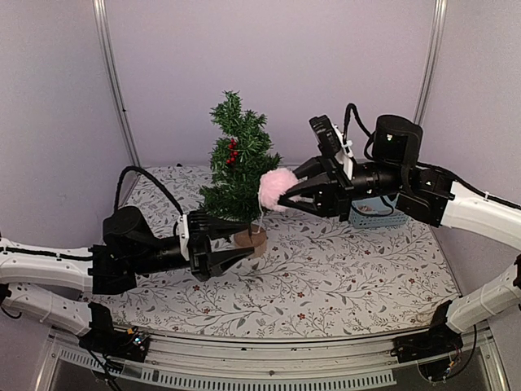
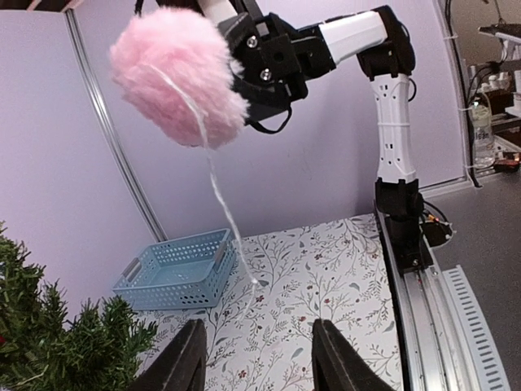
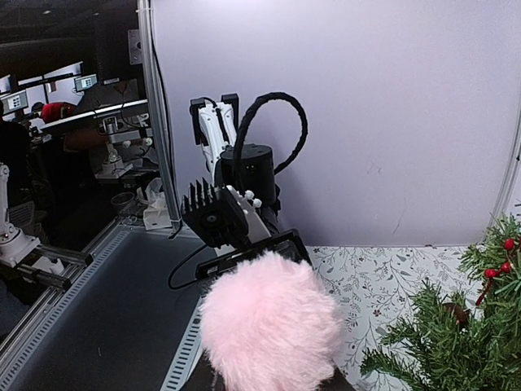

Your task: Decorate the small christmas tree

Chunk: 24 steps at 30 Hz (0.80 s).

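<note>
The small dark-green bristly artificial Christmas tree [image 1: 236, 171] is standing upright on its short round pale wooden stump [image 1: 254, 239], near the middle of the flower-patterned table [image 1: 350, 269]. In the top view its long axis is running from 12 to 6 o'clock.

The right gripper [image 1: 286, 195] is clenching a fluffy round pink pom-pom [image 1: 273, 187], and a thin white string [image 2: 220, 195] is hanging loose under it. From this gripper the tree is lying at about 9 o'clock, and the pom-pom is sitting just beside the right-hand branches at middle height. Whether it is touching the needles, the pictures are not showing. The right arm is reaching in from 3 o'clock, with the forearm almost level and the fingers pointing left, past the front of the tree. It is the nearer arm for hanging the ornament, so the coming move probably needs only a short push toward 9 o'clock.

The left gripper [image 2: 259, 330] is hovering well above the table, at about 7 o'clock from the tree. Its jaws are standing apart with nothing between them, and its arm is stretching flat over the table from 9 o'clock.
</note>
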Tool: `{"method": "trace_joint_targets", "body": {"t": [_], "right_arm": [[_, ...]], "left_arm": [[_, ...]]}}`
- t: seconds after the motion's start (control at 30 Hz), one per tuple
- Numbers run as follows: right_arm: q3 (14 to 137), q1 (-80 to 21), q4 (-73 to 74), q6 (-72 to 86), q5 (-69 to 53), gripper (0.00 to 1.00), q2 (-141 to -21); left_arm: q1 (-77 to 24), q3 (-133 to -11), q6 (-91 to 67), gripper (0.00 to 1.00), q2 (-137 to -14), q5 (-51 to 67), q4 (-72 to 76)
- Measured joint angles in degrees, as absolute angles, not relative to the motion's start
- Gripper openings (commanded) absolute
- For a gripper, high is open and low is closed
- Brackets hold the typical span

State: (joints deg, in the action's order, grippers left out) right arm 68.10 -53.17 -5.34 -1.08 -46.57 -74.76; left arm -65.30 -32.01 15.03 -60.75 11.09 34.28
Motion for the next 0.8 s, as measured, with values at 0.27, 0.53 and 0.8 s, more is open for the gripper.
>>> {"method": "trace_joint_targets", "body": {"t": [0.27, 0.53, 0.8], "right_arm": [[68.1, -53.4, -5.3, -1.1, -46.6, 0.05, -75.2], [68.3, -53.4, -5.1, -1.1, -46.6, 0.05, -75.8], [68.4, -53.4, -5.1, -1.1, -46.1, 0.05, -75.8]], "left_arm": [[-66.0, -32.4, 15.1, 0.38, -63.0, 10.0, 37.9], [-66.2, -32.7, 15.1, 0.14, -63.8, 9.0, 40.1], [-66.4, -32.7, 14.4, 0.23, -63.8, 7.9, 40.8]]}}
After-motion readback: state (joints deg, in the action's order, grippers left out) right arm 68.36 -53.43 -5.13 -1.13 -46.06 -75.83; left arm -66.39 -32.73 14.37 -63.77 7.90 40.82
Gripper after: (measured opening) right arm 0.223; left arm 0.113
